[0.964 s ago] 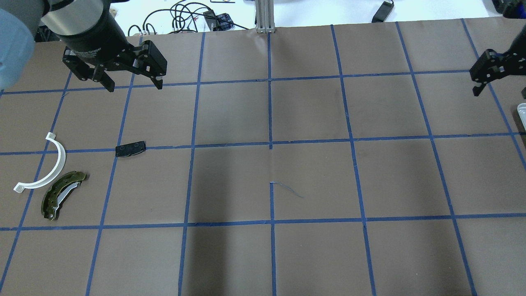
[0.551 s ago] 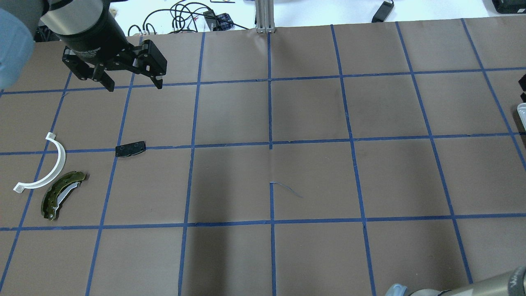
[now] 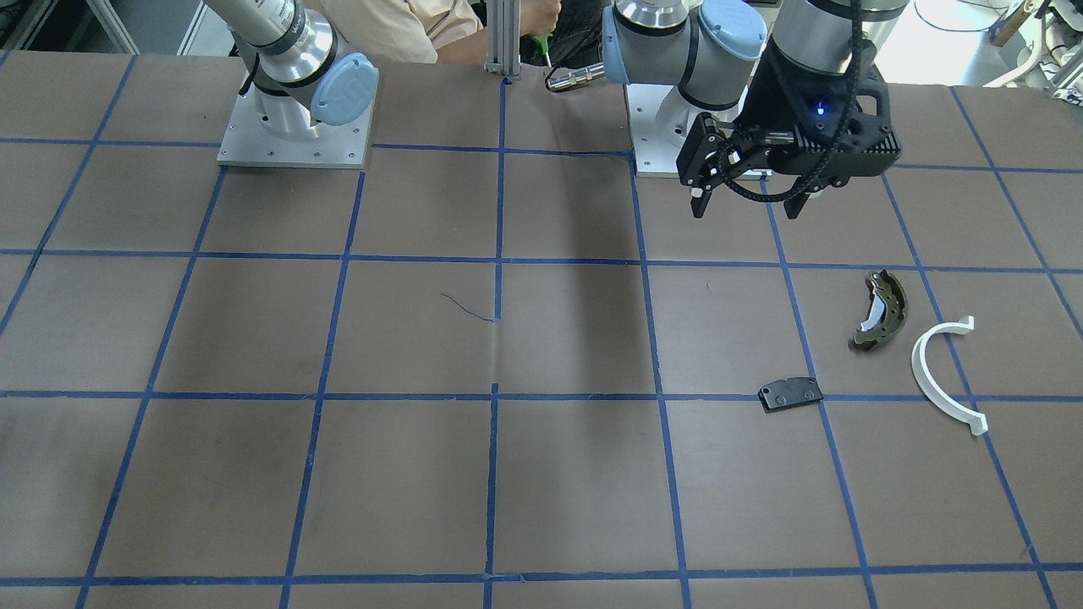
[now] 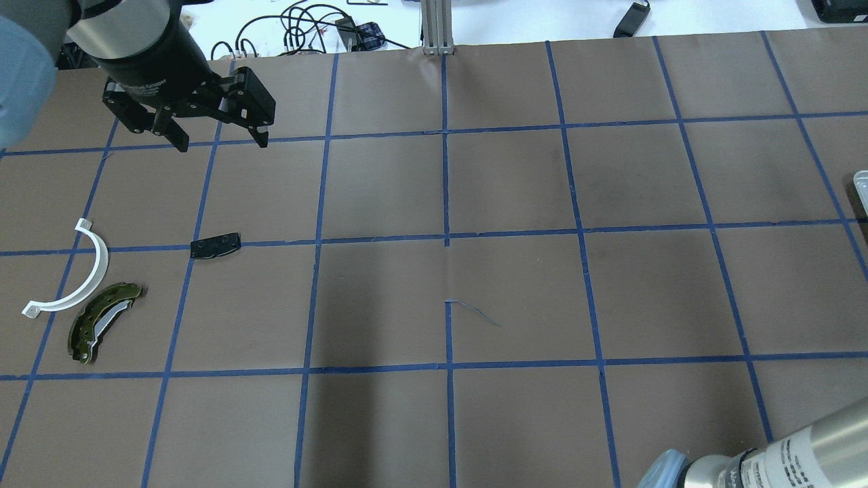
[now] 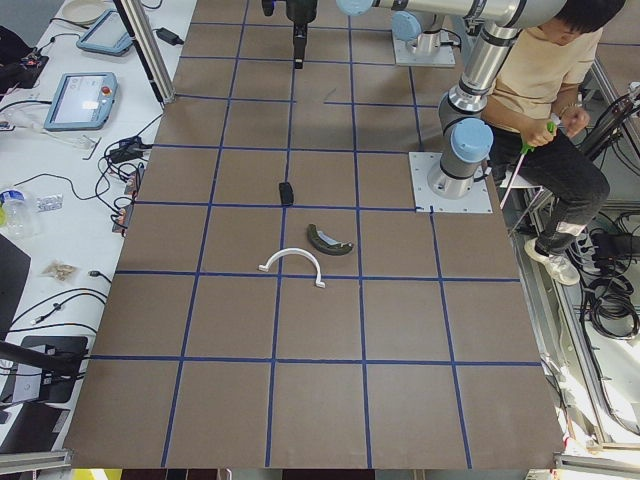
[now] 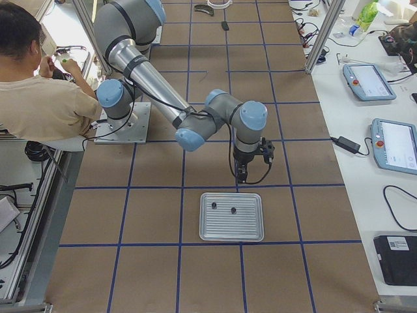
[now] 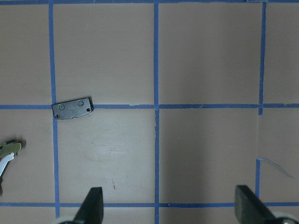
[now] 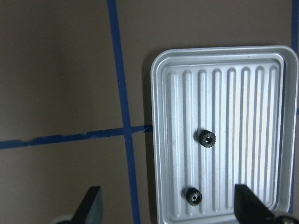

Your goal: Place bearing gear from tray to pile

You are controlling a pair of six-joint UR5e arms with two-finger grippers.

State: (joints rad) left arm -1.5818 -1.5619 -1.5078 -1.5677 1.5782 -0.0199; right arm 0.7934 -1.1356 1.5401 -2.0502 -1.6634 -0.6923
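Observation:
Two small dark bearing gears [image 8: 205, 138] [image 8: 192, 196] lie in a ribbed silver tray [image 8: 233, 93], which also shows in the exterior right view [image 6: 232, 228]. My right gripper [image 8: 168, 207] is open and empty, hovering beside the tray's edge [image 6: 242, 173]. The pile lies at the table's other end: an olive-green brake shoe [image 4: 102, 322], a white arc [image 4: 105, 261] and a black pad [image 4: 215, 245]. My left gripper [image 4: 222, 144] is open and empty, held high, set back from the pile. Its wrist view shows the pad [image 7: 73, 108].
Blue tape lines grid the brown table. Only a corner of the tray [image 4: 861, 186] shows at the overhead view's right edge. My right arm's shoulder [image 4: 766, 461] shows at the bottom right. A person [image 3: 406, 25] sits behind the robot bases. Cables lie beyond the far edge.
My right gripper has left the overhead view at its right edge, and the right arm's shoulder has come into its bottom right corner. The left gripper and the pile have not moved.

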